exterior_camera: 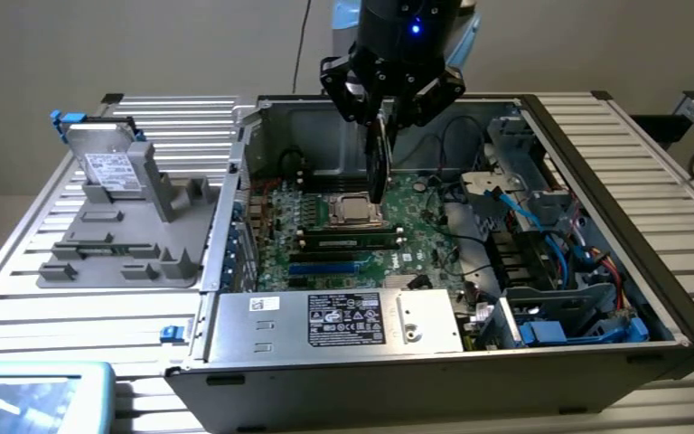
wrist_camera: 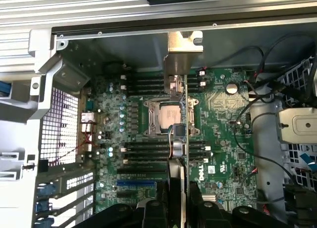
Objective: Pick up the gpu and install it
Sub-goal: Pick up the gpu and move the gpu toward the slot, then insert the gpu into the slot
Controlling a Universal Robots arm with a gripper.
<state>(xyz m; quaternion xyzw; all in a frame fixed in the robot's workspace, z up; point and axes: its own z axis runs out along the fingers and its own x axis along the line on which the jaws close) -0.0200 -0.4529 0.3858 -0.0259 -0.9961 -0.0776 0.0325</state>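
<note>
Nearest in the exterior view, a teal-topped box (exterior_camera: pixel 33 393) sits at the corner of the slatted aluminium desk (exterior_camera: pixel 70 307). Behind it is the open PC case (exterior_camera: pixel 444 398), a dark sheet-metal box w/ its side off. Along the case's near wall lies a silver boxy power supply (exterior_camera: pixel 335 321) w/ a black-and-white label on top. Past that comes the large green motherboard (exterior_camera: pixel 335 226), densely textured w/ small parts: 2 dark RAM sticks (exterior_camera: pixel 347 242), then a square, shiny metal CPU socket (exterior_camera: pixel 353 212). On the exterior view's right, inside the case, a grey drive cage (exterior_camera: pixel 552 298) is threaded w/ blue and black cables. On the exterior view's left, outside the case, a grey moulded fixture (exterior_camera: pixel 118 235) w/ blocky slots holds a silver drive (exterior_camera: pixel 112 167) w/ a white label, propped upright. Above the socket the black tool (exterior_camera: pixel 386 116) (wrist_camera: pixel 184 188) is clamped on the gpu (exterior_camera: pixel 379 163) (wrist_camera: pixel 178 64), 1 finger on each flat face. The card hangs edge-on, so it reads as a thin dark strip, approx. vertical. In the wrist view its flat silver bracket is at the end away from the tool, and the card's edge runs alongside the socket. Can't tell if its lower end touches the board. Farthest back is the case's bare grey rear wall (exterior_camera: pixel 323 136).
</note>
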